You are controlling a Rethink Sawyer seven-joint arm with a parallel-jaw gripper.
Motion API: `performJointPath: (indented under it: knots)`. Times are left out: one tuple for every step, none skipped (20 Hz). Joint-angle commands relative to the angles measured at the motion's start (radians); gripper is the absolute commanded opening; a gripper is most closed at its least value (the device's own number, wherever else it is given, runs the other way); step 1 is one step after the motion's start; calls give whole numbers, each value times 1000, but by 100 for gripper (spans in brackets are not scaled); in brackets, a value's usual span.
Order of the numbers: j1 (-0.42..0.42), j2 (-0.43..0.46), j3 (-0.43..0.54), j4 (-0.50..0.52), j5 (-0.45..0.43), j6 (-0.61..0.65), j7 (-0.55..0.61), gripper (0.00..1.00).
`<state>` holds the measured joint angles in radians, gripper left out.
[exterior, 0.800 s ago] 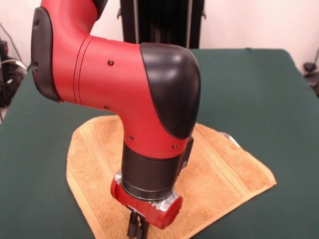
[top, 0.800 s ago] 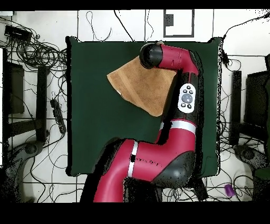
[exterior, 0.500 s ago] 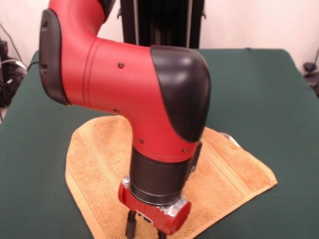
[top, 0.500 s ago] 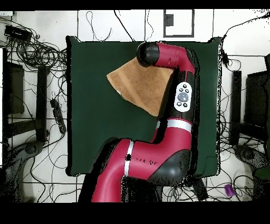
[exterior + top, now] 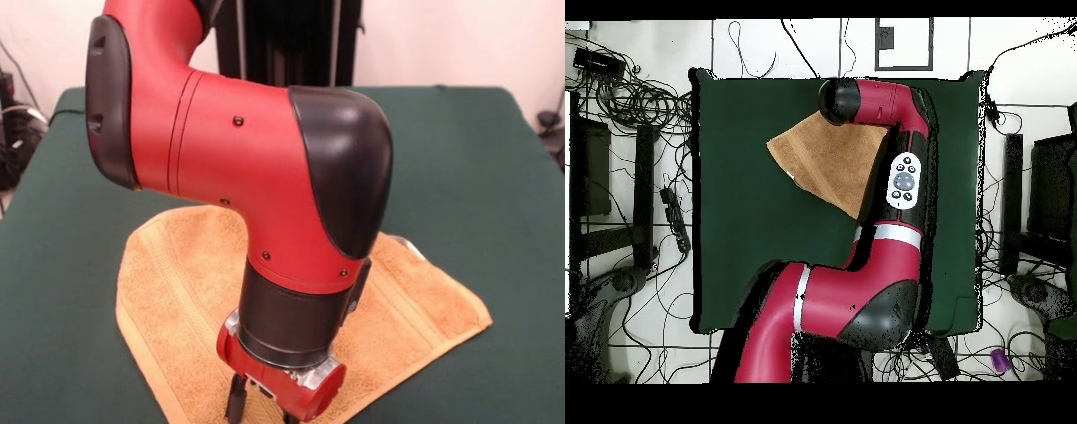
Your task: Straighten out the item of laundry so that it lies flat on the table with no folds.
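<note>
Presently catalogued, by item:

Front view, arm: red and black arm (image 5: 265,177) fills the middle of the picture, its black elbow cap toward the camera; the wrist points down over the towel's near part.

Front view, gripper: gripper (image 5: 260,411) sits at the bottom edge, below a red collar; two dark finger stubs show, cut off by the frame. They are apart, and do not have hold of any cloth.

Overhead view, gripper: hidden under the arm's black end cap (image 5: 833,101); only this view shows the whole arm, curving from the base up along the towel's right side.

Overhead view, table: table (image 5: 735,200) seen entire, dark green, with cables and stands round it on the floor.

Towel, place: towel (image 5: 177,291) lies on the table's middle, nearer the far edge in the overhead view (image 5: 825,160), well clear of the left and right edges.

Towel, look: orange-tan terry, with a woven border band running parallel to the left hem and another along the right side. Outline is irregular, not square: one corner points out to the right in the front view, the left side is rounded.

Towel, label: small white tag (image 5: 408,246) shows at the right rear edge, front view, and at the lower left edge, overhead view.

Towel, surface: mostly flat where visible; the middle is hidden behind the arm.
</note>
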<state>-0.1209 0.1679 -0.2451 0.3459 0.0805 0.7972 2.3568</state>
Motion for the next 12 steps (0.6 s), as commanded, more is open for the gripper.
performJointPath:
  knots:
    - [36, 83, 64, 173, 43, 144, 198, 100]
    - [34, 58, 70, 202, 48, 164, 166, 100]
    - [34, 27, 71, 234, 52, 198, 137, 100]
    - [33, -10, 68, 268, 54, 236, 110, 100]
    - [32, -46, 66, 302, 57, 274, 82, 100]
    - [30, -78, 63, 329, 58, 306, 57, 100]
    - [28, -105, 60, 348, 55, 328, 27, 100]
    - [26, -132, 57, 368, 52, 350, -4, 100]
    - [24, -154, 54, 379, 42, 358, -39, 100]
    - [20, -172, 50, 383, 34, 377, -70, 100]
    - [15, -188, 52, 384, 27, 400, -100, 100]
    - [8, -204, 54, 382, 21, 425, -123, 100]
